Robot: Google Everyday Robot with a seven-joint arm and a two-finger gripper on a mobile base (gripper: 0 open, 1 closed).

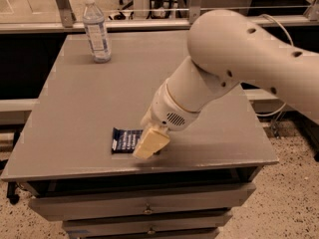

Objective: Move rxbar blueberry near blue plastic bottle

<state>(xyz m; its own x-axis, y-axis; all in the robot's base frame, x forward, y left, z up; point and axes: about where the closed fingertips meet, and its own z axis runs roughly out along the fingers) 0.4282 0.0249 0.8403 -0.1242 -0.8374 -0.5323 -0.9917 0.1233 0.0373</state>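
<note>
The rxbar blueberry (124,140) lies flat near the front edge of the grey table (75,108), a dark navy wrapper with pale lettering. My gripper (148,146) is down at the bar's right end and covers that end. The blue plastic bottle (96,30), clear with a white cap and a pale label, stands upright at the table's far left corner, well away from the bar and the gripper.
My large white arm (239,68) reaches in from the right over the table's right half. Drawers (144,208) sit under the table's front edge. A metal rail (149,19) and dark gaps run behind the table.
</note>
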